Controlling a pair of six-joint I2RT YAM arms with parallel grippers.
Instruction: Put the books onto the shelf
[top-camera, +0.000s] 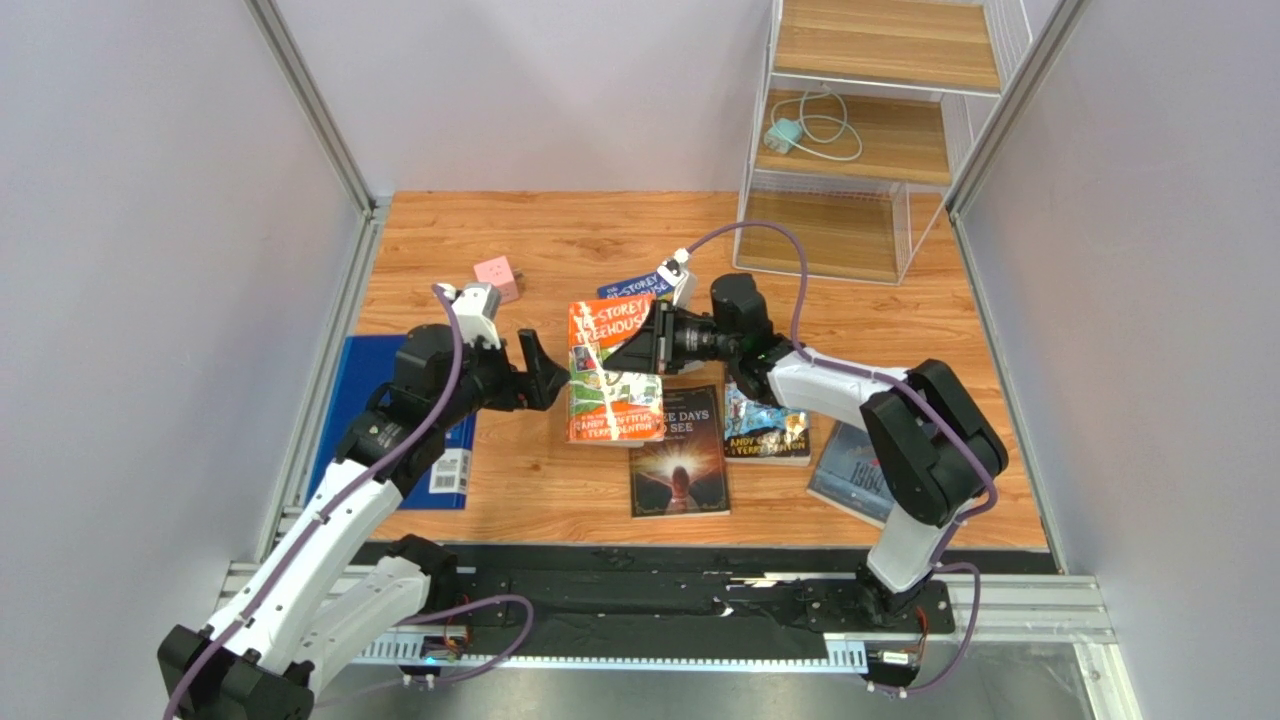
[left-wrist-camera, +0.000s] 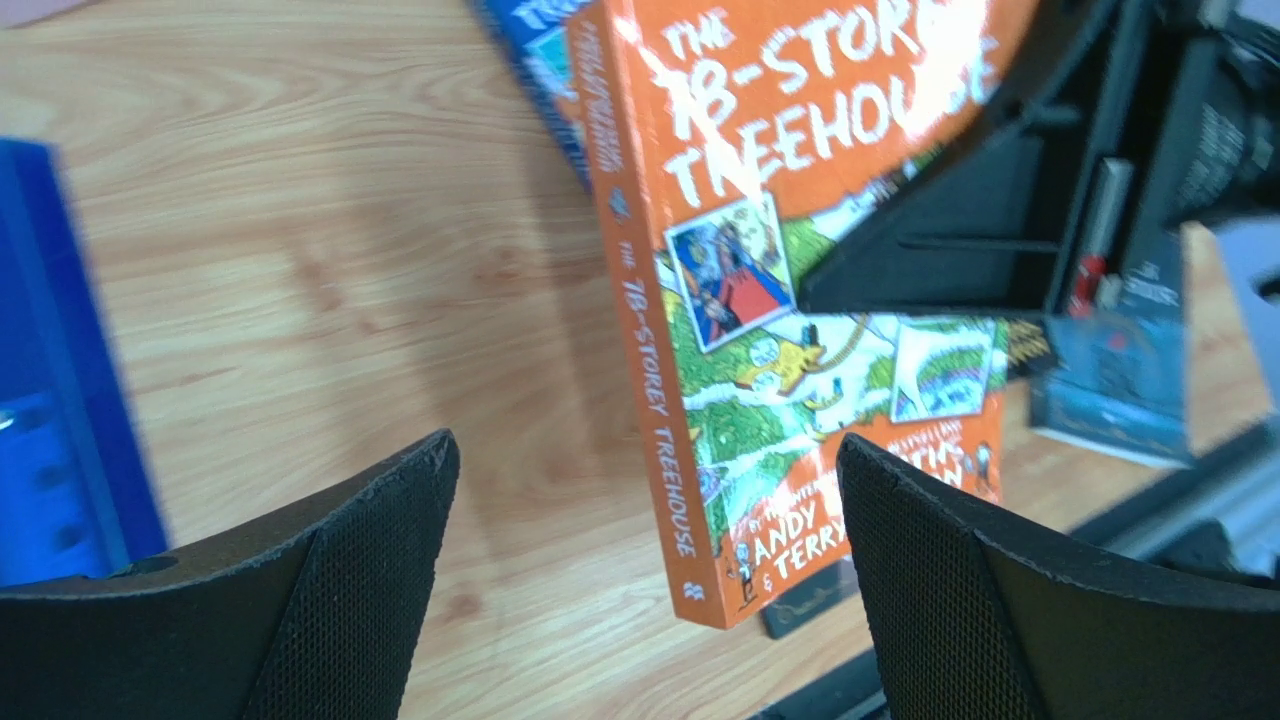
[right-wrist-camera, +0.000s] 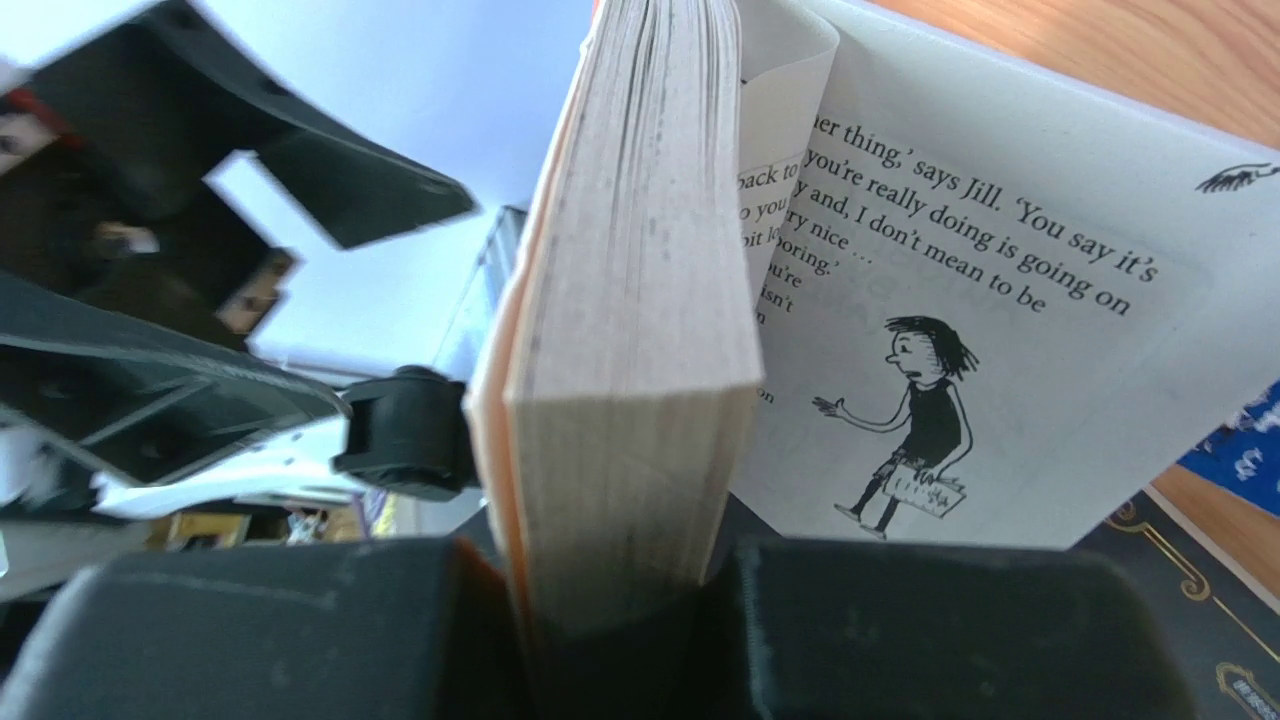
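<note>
Hanging spread beside the spine, the left gripper (top-camera: 550, 375) gives no support. The orange 78-Storey Treehouse book (top-camera: 609, 383), pinched by the right gripper (top-camera: 655, 348) through only part of its thickness, could sag or slip. It hangs above the wooden table (top-camera: 451, 240), well short of the shelf (top-camera: 887, 42), spine leftward, long axis far-to-near.

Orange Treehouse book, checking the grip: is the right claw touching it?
Touching. In the right wrist view the right claw pinches the page block of the orange Treehouse book between its fingers, with no gap.
</note>
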